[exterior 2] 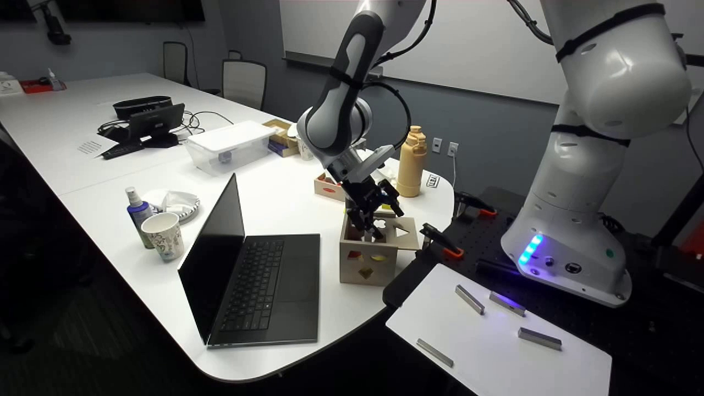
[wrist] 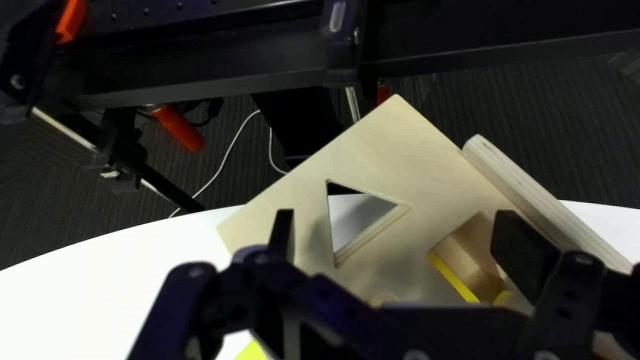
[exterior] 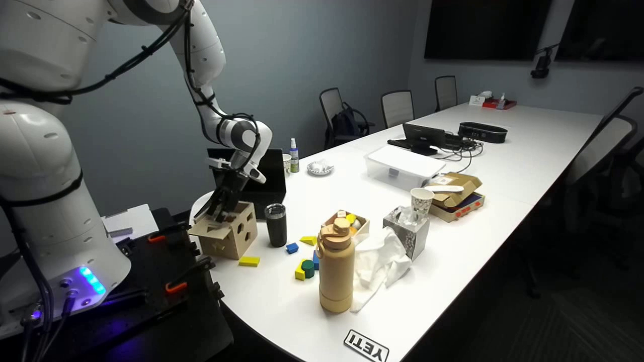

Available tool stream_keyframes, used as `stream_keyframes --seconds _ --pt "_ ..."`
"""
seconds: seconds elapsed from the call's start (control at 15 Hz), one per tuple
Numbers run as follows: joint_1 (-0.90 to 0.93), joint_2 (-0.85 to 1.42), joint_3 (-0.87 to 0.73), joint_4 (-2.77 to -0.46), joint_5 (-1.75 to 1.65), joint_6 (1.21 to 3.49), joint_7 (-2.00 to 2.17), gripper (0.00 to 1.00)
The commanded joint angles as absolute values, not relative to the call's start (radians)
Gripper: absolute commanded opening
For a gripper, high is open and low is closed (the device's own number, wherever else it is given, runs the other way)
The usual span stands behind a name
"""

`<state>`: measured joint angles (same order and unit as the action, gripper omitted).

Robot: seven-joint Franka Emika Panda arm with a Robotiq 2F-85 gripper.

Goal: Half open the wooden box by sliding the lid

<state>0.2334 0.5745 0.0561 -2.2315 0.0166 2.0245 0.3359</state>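
The light-tan wooden box stands at the rounded table end nearest the robot base; it also shows in an exterior view. Its lid is slid partly out towards the robot base, overhanging the box's side and leaving part of the top uncovered. In the wrist view the lid, with a triangular and a four-sided hole, juts past the table edge beside a box rim. My gripper is open, fingers wide apart, pointing down over the lid and box top. Whether the fingertips touch the lid I cannot tell.
A black tumbler and an open laptop stand close to the box. A yellow block lies beside it, with more blocks beyond. A tan bottle stands farther along. Orange-tipped clamps sit on the black robot mount.
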Motion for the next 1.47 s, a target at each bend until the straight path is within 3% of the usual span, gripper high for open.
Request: stream_keyframes --seconds 0.0,1.4 --pt "0.252 0.576 0.061 -2.245 0.0 2.066 0.359 1.0" --pt "0.266 0.588 0.061 -2.239 -0.001 1.956 0.369 1.0"
